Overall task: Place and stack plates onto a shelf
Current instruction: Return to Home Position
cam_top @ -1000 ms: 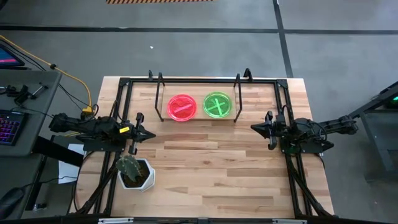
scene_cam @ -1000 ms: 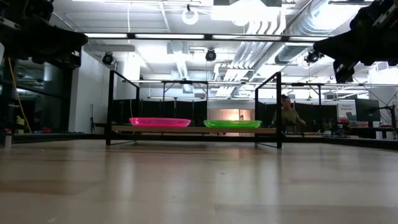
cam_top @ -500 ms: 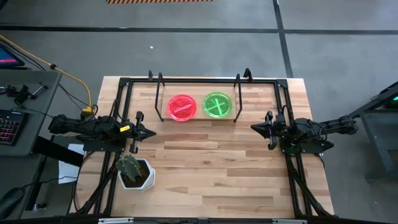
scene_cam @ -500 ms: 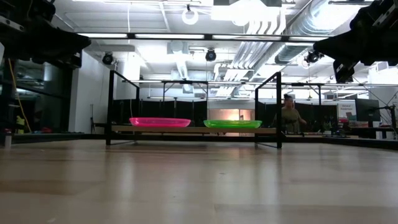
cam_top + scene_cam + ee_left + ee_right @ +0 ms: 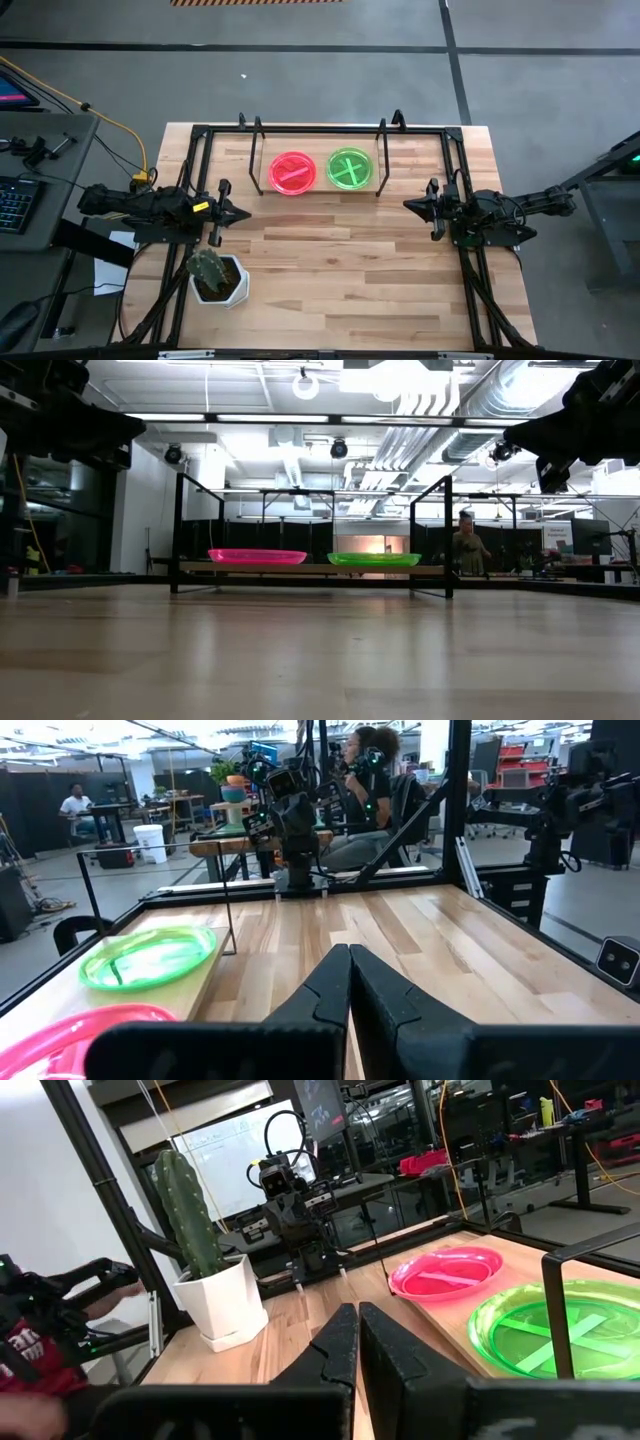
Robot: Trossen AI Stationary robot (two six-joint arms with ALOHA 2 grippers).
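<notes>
Hovering at opposite sides of the pale wooden worktop, the left hand and right hand point inward, both closed and empty, near the black-rodded shelf.

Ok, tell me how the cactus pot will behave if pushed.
Likely top-heavy: the tall cactus rises well above the white pot, so a high push may tip it. A low push probably slides it on the smooth wood table. Left gripper and right gripper hover shut, apart.
</notes>
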